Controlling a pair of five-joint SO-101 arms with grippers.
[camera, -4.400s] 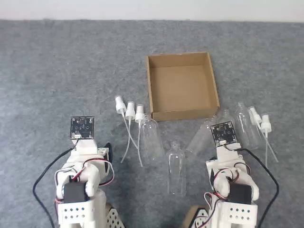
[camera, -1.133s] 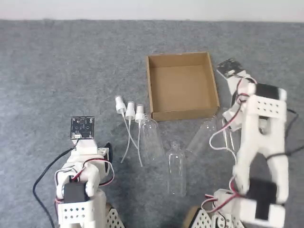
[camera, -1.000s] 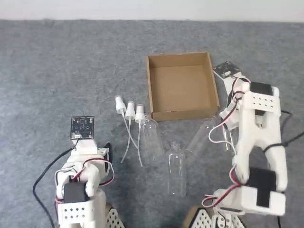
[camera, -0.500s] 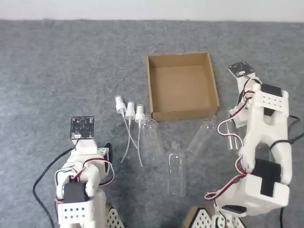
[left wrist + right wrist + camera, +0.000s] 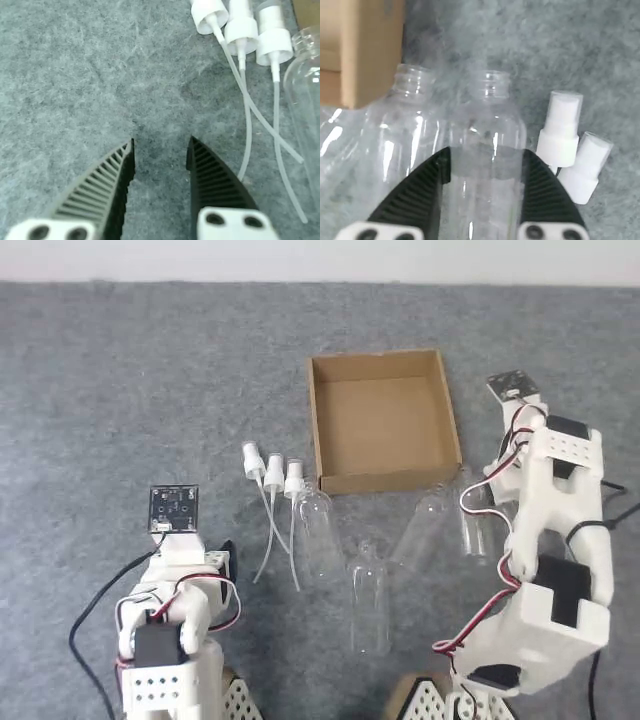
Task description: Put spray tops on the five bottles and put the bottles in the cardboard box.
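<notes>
Right wrist view: fingers [image 5: 417,195] around a bottle [image 5: 487,130], two spray tops [image 5: 561,135] beside.

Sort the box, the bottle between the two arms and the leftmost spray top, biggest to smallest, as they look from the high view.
1. Box
2. Bottle
3. Spray top, smallest in bulk, though its thin tube looks about as long as the bottle.

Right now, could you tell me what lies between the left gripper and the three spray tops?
Only bare grey mat lies between the left gripper and the three spray tops with their tubes, as the left wrist view shows.
</notes>
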